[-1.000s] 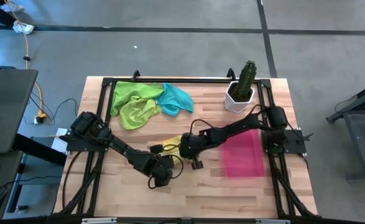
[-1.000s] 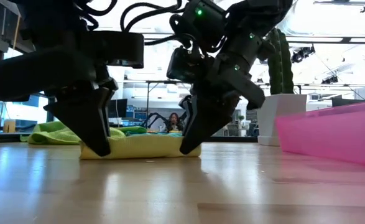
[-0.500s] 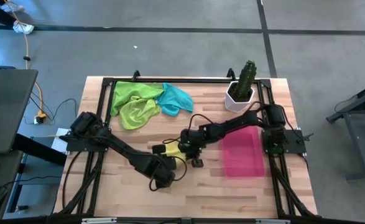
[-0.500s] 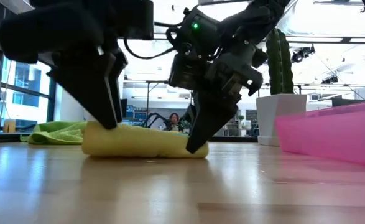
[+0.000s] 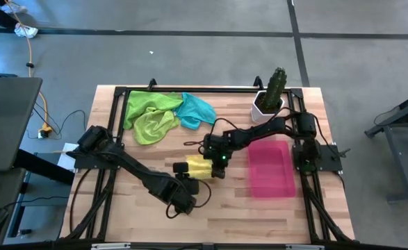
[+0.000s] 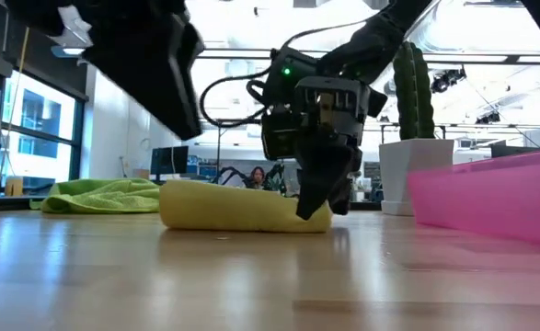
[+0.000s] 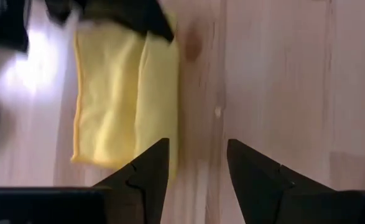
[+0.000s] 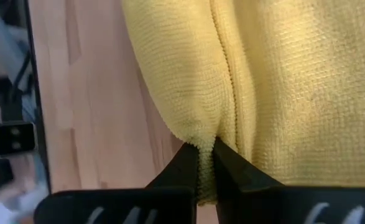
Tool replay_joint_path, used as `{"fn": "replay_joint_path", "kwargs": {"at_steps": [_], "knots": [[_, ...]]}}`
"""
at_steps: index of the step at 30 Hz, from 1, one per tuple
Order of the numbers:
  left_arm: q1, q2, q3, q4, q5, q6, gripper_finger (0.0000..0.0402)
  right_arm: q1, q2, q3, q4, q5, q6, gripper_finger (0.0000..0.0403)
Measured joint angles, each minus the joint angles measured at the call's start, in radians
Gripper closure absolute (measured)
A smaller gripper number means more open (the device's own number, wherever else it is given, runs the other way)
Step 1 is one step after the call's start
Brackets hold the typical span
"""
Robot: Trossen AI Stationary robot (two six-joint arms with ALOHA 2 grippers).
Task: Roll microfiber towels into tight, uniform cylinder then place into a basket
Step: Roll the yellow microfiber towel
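A yellow microfiber towel (image 5: 199, 167) lies on the table as a folded rectangle. My right gripper (image 5: 216, 167) is shut on its right end. My left gripper (image 7: 198, 168) is open and hangs above the table off the towel's left end (image 5: 181, 171), touching nothing. In the low view its dark pointed finger shows, high up. Two lime green towels (image 5: 148, 114) and a teal one (image 5: 198, 110) lie bunched at the far left. The pink basket (image 5: 272, 170) stands to the right of the yellow towel. My right gripper pinches a small bit of the yellow towel's hemmed edge (image 8: 202, 138) between its two fingertips, at the towel's right end. The fingers come from above, pointing steeply down (image 6: 314, 210). The towel lies on the table, and only the pinched edge sits in the fingers.
A white pot with a green cactus (image 5: 270, 101) stands at the far right, behind the basket (image 6: 499, 193). Bare wood lies along the near edge in front of the yellow towel. A black frame runs round the tabletop.
My left gripper has let go of the yellow towel's left end and risen clear of it. My right gripper has turned, staying on the towel's right end. The towel is still folded, its near edge now thicker, and has shifted slightly right.
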Motion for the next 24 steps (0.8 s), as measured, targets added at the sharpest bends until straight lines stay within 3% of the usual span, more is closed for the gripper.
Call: {"fn": "replay_joint_path", "kwargs": {"at_steps": [10,24], "knots": [[0.057,0.008,-0.087,0.102,-0.053,0.061,0.0252,-0.051,0.051,0.006,-0.021,-0.158,0.098,0.0398],[0.162,0.010,-0.217,0.215,-0.049,0.192,0.0256,-0.050,0.062,0.005,-0.011,-0.159,0.098,0.0398]]}}
